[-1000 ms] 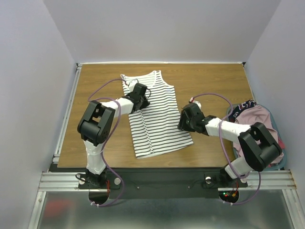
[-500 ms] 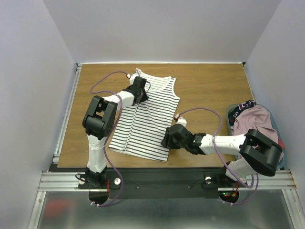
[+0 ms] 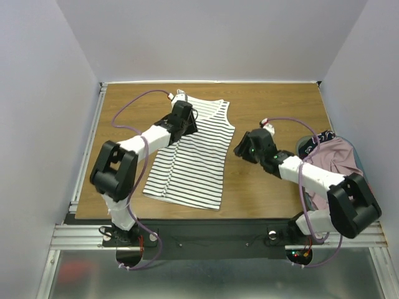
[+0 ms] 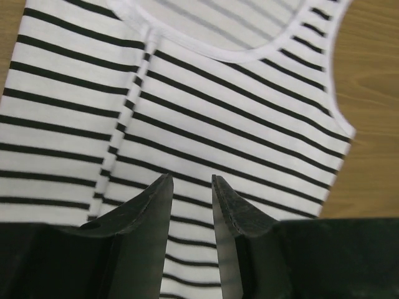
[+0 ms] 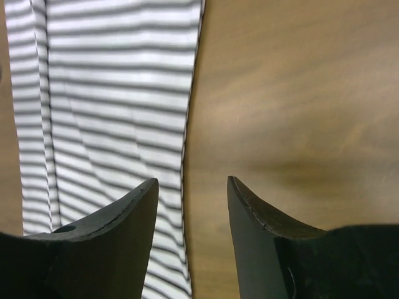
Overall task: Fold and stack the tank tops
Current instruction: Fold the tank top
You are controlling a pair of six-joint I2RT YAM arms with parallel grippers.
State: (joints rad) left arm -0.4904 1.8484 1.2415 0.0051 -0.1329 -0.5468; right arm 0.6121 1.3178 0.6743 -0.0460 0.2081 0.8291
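Observation:
The striped tank top (image 3: 193, 163) lies flat on the wooden table, neck at the far end, its hem near the front edge. My left gripper (image 3: 189, 118) hovers over its upper left part, just below the neckline. In the left wrist view that gripper (image 4: 189, 180) is open, and only the striped cloth (image 4: 243, 112) shows below the gap. My right gripper (image 3: 239, 149) is open over bare wood beside the top's right edge. In the right wrist view it (image 5: 192, 180) holds nothing, with the top's side edge (image 5: 112, 75) to the left. The pink tank top (image 3: 336, 156) lies crumpled in the basket.
A teal basket (image 3: 300, 147) at the right edge of the table holds the pink top, a dark navy garment (image 3: 318, 137) and a bit of red cloth (image 3: 368, 187). Grey walls close in the table on three sides.
The striped top was dragged left and turned, then laid flat. My right gripper left the hem and moved up and right onto bare wood. My left gripper's jaws have opened off the cloth.

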